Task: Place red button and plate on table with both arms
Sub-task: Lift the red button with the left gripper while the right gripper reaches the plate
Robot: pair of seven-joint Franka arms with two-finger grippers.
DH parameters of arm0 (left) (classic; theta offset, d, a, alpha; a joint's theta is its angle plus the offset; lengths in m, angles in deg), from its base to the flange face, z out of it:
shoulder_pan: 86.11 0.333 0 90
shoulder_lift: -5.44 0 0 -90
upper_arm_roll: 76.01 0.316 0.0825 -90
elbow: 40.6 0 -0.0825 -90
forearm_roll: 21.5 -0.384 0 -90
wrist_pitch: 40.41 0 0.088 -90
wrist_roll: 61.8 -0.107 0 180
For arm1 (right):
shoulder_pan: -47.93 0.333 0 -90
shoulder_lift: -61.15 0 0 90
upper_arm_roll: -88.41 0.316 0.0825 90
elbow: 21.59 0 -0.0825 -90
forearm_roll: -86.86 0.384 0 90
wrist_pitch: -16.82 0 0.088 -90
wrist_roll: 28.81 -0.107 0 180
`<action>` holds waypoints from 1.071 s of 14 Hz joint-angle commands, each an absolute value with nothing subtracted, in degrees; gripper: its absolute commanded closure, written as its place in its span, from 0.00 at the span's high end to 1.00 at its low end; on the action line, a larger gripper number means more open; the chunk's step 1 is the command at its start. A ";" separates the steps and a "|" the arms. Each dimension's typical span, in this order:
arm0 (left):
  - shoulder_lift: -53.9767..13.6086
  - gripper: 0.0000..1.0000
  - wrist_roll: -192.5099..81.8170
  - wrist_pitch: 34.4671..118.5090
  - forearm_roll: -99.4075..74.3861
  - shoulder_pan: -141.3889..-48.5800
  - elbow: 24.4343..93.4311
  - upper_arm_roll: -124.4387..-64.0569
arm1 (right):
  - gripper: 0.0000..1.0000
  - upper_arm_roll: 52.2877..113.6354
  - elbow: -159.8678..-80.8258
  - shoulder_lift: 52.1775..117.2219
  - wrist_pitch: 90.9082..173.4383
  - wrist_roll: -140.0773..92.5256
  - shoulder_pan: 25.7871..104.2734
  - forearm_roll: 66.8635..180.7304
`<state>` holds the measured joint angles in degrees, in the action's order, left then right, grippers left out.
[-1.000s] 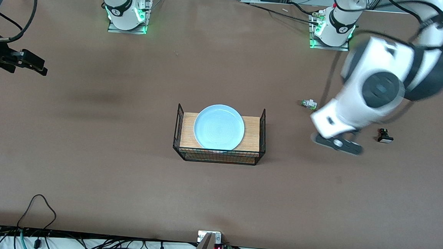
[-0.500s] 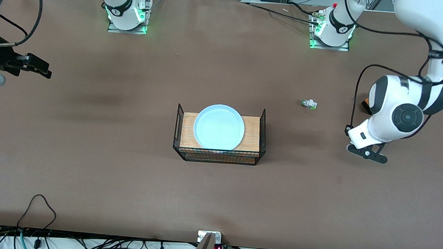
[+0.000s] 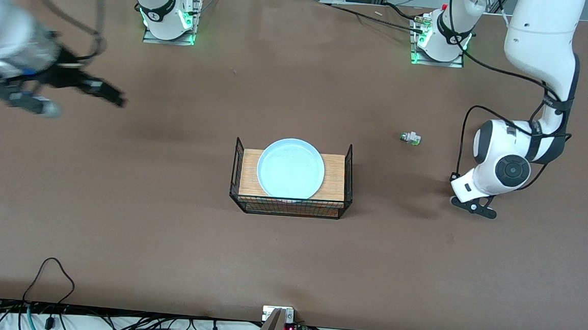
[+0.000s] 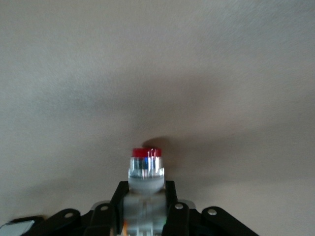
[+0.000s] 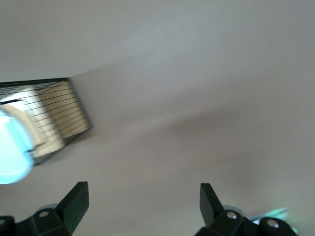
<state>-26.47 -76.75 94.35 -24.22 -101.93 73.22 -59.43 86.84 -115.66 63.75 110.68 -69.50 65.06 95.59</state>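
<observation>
The red button [image 4: 146, 169], beige with a red cap, is held in my left gripper [image 4: 146, 196], which is shut on its body. In the front view the left gripper [image 3: 469, 204] hangs low over the brown table [image 3: 166, 249] toward the left arm's end; the button is hidden there. The light-blue plate [image 3: 291, 168] lies in the black wire basket [image 3: 346, 181] at mid-table. My right gripper [image 3: 105, 92] is open and empty over the table toward the right arm's end. Its wrist view [image 5: 142, 201] shows the basket [image 5: 54, 118] and plate [image 5: 12, 157] off to one side.
A green-tipped white button [image 3: 410, 138] lies on the table between the basket and the left arm, farther from the front camera than the left gripper. Cables and a small box line the table's near edge [image 3: 278, 314].
The right arm has swung in from the table's end toward the basket. The left gripper has shifted toward the left arm's end, then slightly back, and now hides the black button.
</observation>
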 commanded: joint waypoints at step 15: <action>5.87 1.00 -59.51 63.39 -19.74 -87.79 64.87 -78.55 | 1.00 86.13 -108.25 90.23 134.06 -112.92 86.87 95.39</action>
